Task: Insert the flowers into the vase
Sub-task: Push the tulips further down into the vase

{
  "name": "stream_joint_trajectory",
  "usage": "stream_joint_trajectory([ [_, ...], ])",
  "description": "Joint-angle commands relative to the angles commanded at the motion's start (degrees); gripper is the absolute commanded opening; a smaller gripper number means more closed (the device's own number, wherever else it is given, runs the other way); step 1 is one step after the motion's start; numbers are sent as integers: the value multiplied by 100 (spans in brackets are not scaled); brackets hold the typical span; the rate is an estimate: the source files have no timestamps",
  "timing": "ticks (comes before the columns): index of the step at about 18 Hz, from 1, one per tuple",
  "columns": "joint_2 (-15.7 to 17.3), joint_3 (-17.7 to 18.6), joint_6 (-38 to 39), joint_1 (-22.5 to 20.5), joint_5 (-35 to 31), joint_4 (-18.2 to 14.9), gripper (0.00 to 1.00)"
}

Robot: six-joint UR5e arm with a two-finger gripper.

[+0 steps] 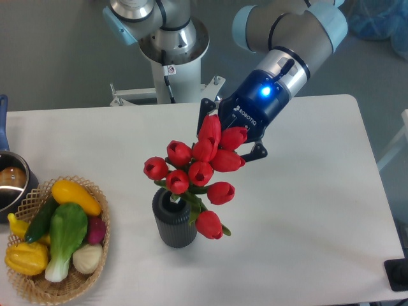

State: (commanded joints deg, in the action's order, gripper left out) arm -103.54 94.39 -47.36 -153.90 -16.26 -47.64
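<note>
The red tulips (201,172) are held up by my gripper over the dark grey ribbed vase (173,228), near the middle of the white table. The blooms lean up and to the right, and one hangs low beside the vase. My gripper (231,135) is just behind the top blooms. Its two dark fingers (257,152) are closed on the tulips. The tulips hide the fingertips in part. The stems are mostly hidden by the blooms and leaves.
A woven wicker basket (101,224) with toy vegetables sits at the front left. A metal pot (9,185) stands at the left edge. The arm's base (172,44) is behind the table's far edge.
</note>
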Motion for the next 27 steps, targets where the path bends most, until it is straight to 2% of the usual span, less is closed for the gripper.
stream_joint_trajectory([
  [16,17,554,-625,18,-70,0,9],
  [22,26,598,-625,53,-202,0,10],
  [25,18,616,-634,70,-211,0,12],
  [27,26,677,-738,79,-211,0,19],
])
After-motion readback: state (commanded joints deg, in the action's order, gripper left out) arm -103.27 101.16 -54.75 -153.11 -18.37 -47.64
